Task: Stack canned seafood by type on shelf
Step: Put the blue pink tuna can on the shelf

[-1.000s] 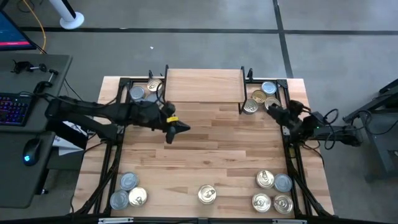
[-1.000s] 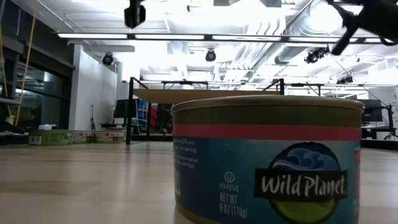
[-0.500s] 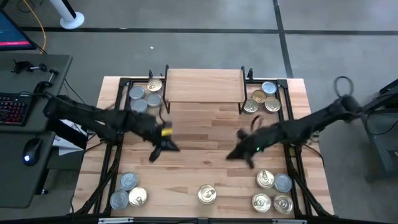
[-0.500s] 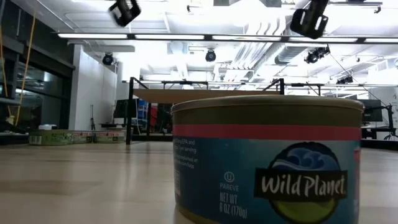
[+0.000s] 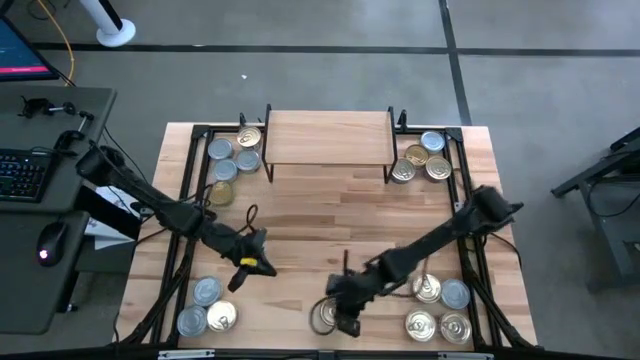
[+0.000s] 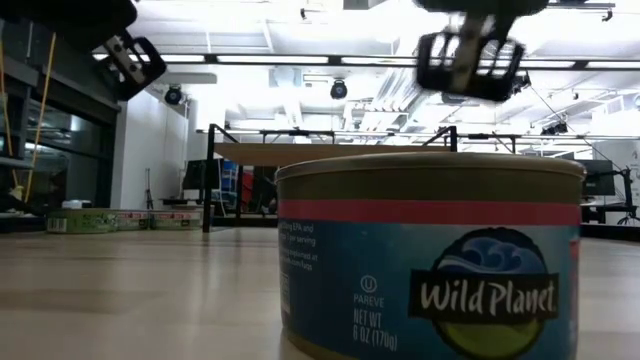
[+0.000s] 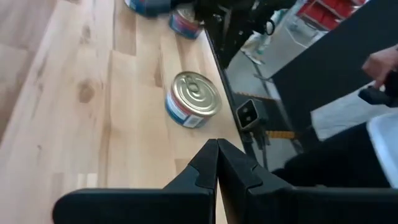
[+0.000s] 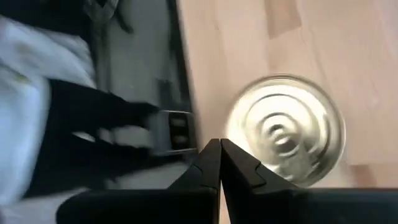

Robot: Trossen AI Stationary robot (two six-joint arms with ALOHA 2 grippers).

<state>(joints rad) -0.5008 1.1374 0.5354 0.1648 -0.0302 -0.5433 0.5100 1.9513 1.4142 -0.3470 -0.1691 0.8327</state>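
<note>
Moved since earlier: both arms have swung from the far half of the worktop toward the near edge; the right arm, a second ago parked by the far-right tins, now reaches across to the near centre.
Right hand (image 5: 345, 318): fingers pressed together, holding nothing; hovers over the lone gold-lidded tin (image 5: 326, 314) at the near-centre edge. Right wrist view shows that tin's lid (image 8: 285, 138) just beyond the closed fingertips.
Left hand (image 5: 243, 277): fingers together, empty; above the bare boards, a little far and right of the near-left tins (image 5: 207, 307). Left wrist view looks at a gold-lidded tin (image 7: 193, 98) beside the worktop's edge.
Shelf (image 5: 326, 137): far centre, its board top carries no tins.
Tins, far side: one cluster on the worktop left of the shelf (image 5: 230, 155), another on its right (image 5: 420, 157), silver and gold lids mixed.
Tins, near side: three near-left, one near-centre, a group of four near-right (image 5: 438, 307).
Low view: the blue-labelled tin (image 6: 430, 255) fills the foreground, the shelf (image 6: 330, 154) far behind it.
Step in hand: approach for a first pick, as I judge it; nothing is stacked yet, so the task is at its start.
Next move calls for: right hand to spread its fingers wide enough to straddle the centre tin, drop squarely over it and clamp on the sides.
Caution: the tin sits close to the near edge; a closed or off-centre descent could nudge it off.
</note>
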